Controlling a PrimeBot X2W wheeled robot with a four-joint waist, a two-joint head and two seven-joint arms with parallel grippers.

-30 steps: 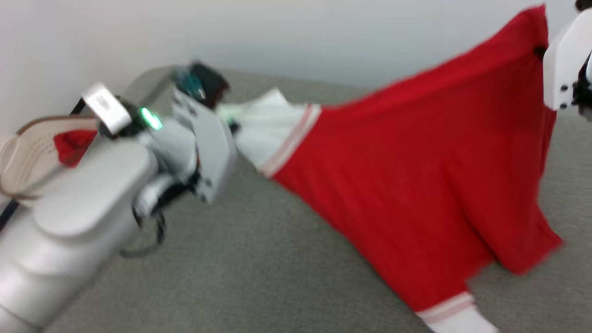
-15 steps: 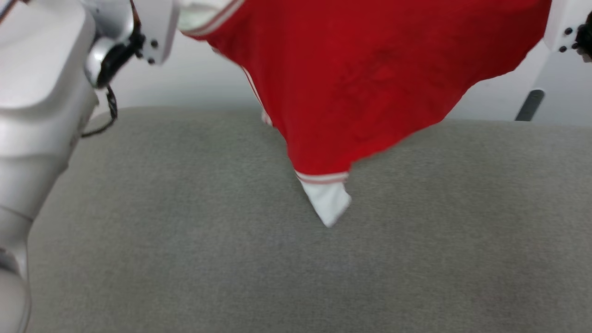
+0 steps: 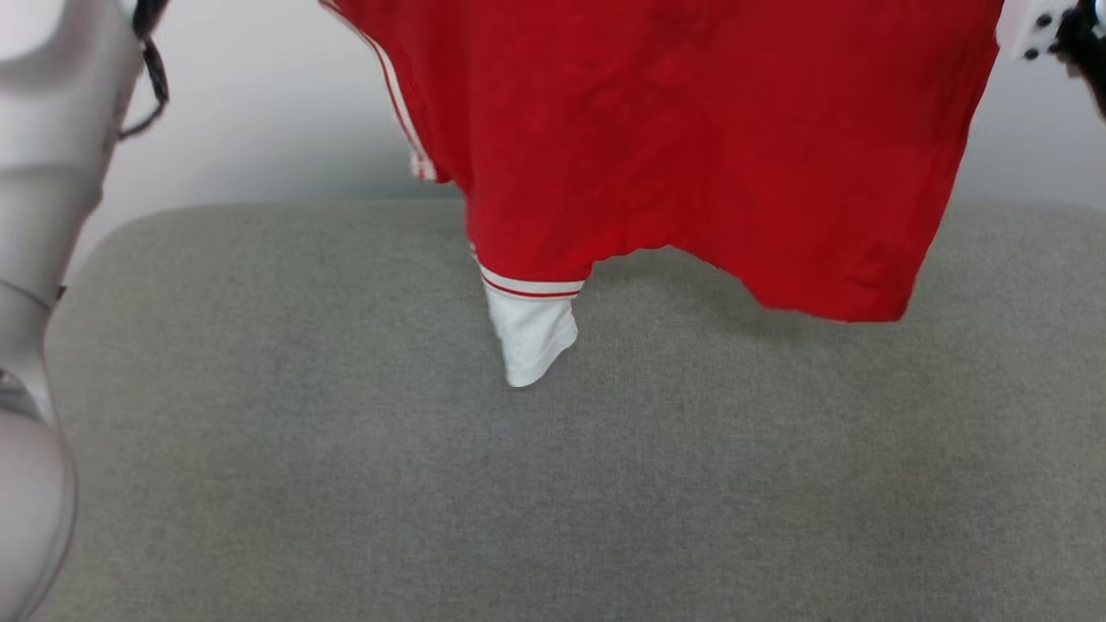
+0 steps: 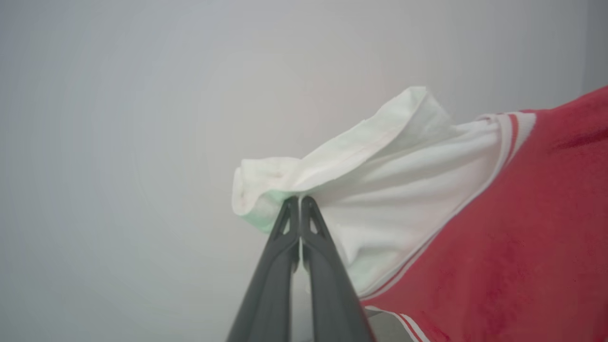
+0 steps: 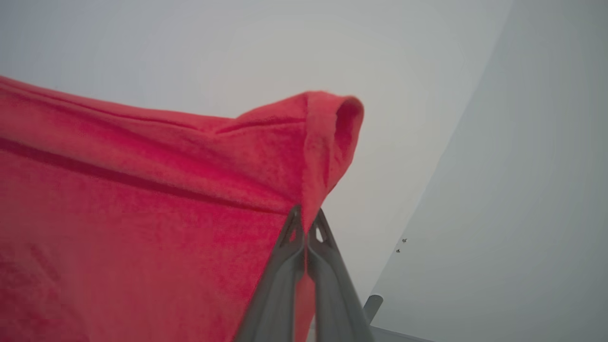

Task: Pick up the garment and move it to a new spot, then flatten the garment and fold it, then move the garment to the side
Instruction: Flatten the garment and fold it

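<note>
The garment [image 3: 691, 147], a bright red T-shirt with white sleeves and red-white stripe trim, hangs stretched in the air above the grey surface [image 3: 553, 484]. One white sleeve [image 3: 529, 333] dangles from its lower edge, close over the surface. In the left wrist view my left gripper [image 4: 300, 202] is shut on the other white sleeve [image 4: 380, 190]. In the right wrist view my right gripper [image 5: 305, 213] is shut on a bunched red edge of the garment [image 5: 142, 190]. The chest letter is hidden.
My pale left arm [image 3: 43, 216] rises along the head view's left edge, and a bit of the right wrist [image 3: 1050, 30] shows at the top right. A pale wall [image 3: 259, 112] stands behind the grey surface.
Both grippers have lifted the garment off the grey surface until it hangs free. The head camera has also swung, so the whole head view has shifted.
</note>
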